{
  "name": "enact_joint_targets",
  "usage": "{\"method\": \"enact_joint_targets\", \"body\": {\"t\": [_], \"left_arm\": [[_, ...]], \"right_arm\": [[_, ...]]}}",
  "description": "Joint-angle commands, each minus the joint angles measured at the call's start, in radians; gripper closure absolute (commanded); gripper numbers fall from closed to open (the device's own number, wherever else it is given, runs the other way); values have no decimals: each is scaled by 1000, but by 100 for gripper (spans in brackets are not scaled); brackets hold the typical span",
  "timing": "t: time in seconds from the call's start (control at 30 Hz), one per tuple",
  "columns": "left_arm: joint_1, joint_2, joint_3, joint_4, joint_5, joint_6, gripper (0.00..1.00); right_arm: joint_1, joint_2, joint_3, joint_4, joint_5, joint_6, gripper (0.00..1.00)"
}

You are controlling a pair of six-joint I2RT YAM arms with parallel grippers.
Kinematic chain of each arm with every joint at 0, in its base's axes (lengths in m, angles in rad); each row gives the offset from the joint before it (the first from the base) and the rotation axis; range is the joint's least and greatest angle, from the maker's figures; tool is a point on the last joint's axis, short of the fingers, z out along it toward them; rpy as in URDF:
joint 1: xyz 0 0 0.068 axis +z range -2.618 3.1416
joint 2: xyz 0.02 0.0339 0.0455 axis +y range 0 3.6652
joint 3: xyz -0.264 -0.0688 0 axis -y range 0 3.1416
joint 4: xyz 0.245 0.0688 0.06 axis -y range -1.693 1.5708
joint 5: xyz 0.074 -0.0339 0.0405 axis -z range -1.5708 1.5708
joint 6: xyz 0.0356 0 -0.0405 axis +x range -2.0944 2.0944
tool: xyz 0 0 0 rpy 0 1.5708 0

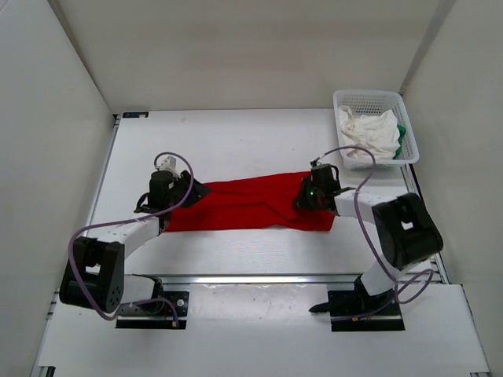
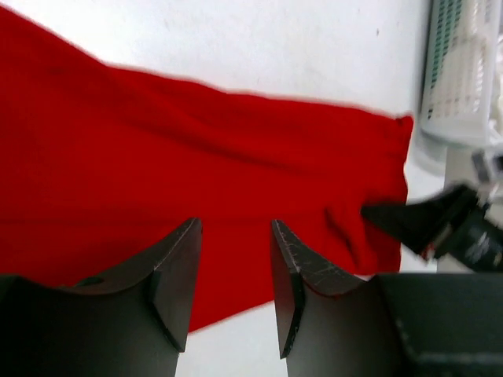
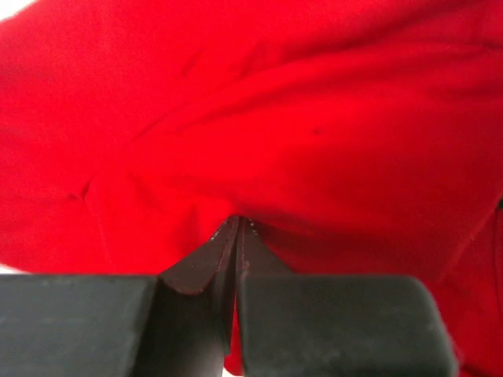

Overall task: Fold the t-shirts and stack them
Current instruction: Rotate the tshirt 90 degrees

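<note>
T-shirt (image 1: 251, 204), red, is shown stretched as a long band across the middle of the table (image 1: 236, 141), between the two arms. Wrinkles are seen near its right end. At that end the cloth is pinched by the right gripper (image 3: 238, 225), whose fingers are pressed together on a raised fold. At the left end the left gripper (image 2: 236, 228) is held low over the cloth with its fingers (image 2: 177, 267) spread and nothing between them. Whether the tips touch the fabric cannot be told. A white basket (image 1: 369, 94) is placed at the far right corner of the table, close to the red band. A white garment (image 1: 365, 133) is heaped in it, with something green (image 1: 402, 137) at its side.

The step in hand is judged to be the taking of both ends before a fold. For a clean fold, the left fingers should be lowered onto the cloth's end and closed on all layers, at a point matched to the right grasp. Both ends should then be lifted together and held taut, so that the band is carried over without sagging or dragged creases.
</note>
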Motion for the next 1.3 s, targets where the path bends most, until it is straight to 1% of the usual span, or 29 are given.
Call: {"method": "enact_joint_targets", "body": {"t": [0.0,0.07,0.1,0.13,0.17,0.2,0.23,0.27,0.3,0.33,0.37,0.4,0.43,0.47,0.5,0.53,0.57,0.6,0.63,0.67,0.7,0.73,0.77,0.8,0.83,0.9,1.0,1.1,1.27], "left_arm": [[-27,-69,-25,-32,0,36,49],[-39,-98,-26,-57,0,52,49],[-45,-114,-32,-80,2,56,48],[-50,-120,-28,-95,0,74,48],[-51,-134,-22,-121,8,88,48],[-42,-147,-19,-153,6,98,48],[-44,-161,-15,-169,6,109,47],[-30,-169,-18,-195,13,118,47],[-16,-195,-28,-216,26,126,47],[-15,-221,-32,-241,13,134,47],[-3,-235,-35,-252,8,135,47],[-8,-256,-46,-268,-3,138,47],[-15,-282,-51,-275,-21,135,46],[-27,-292,-66,-284,-27,132,46],[-33,-308,-80,-284,-29,128,46],[-39,-321,-80,-287,-24,122,46],[-42,-327,-74,-298,-23,125,47],[-48,-330,-63,-316,-30,134,47],[-54,-341,-57,-336,-58,141,48],[-59,-351,-49,-365,-66,158,48],[-53,-358,-40,-373,-81,172,50],[-47,-364,-25,-396,-81,183,50],[-45,-380,-19,-405,-82,197,51],[-35,-384,-12,-422,-90,207,51],[-24,-400,-12,-433,-89,207,51],[-6,-430,-14,-442,-79,209,50],[10,-476,-23,-463,-67,207,49],[13,-503,-43,-463,-47,204,49],[2,-526,-65,-459,-43,200,49]], "right_arm": [[-4,115,117,-3,8,-24,100],[-23,218,277,-20,-6,-31,100],[-41,308,418,-40,-9,-43,100],[-50,415,507,-115,-23,-48,100],[-60,533,703,-182,-52,-54,100],[-64,600,925,-280,-79,-62,100],[-76,714,1035,-333,-130,-63,100],[-72,822,1284,-459,-164,-74,100],[-61,861,1526,-587,-172,-115,100],[-47,939,1773,-644,-161,-146,100],[-40,1000,1898,-766,-121,-162,100],[-18,996,2106,-834,-115,-181,98],[-32,939,1958,-814,-115,-183,92],[-30,812,1887,-765,-148,-191,88],[-20,700,1745,-725,-137,-212,83],[-2,639,1581,-696,-126,-234,80],[9,525,1492,-638,-114,-246,75],[35,417,1302,-561,-100,-251,72],[55,365,1116,-515,-100,-232,71],[80,264,926,-409,-115,-199,68],[98,178,828,-305,-126,-171,68],[118,139,656,-183,-147,-118,67],[137,93,584,-139,-149,-66,67],[176,61,470,-58,-147,-50,68],[222,56,402,19,-133,-30,67],[287,95,361,67,-110,7,66],[362,186,413,78,-72,38,66],[382,289,464,79,-17,88,64],[382,412,470,148,43,223,62]]}}
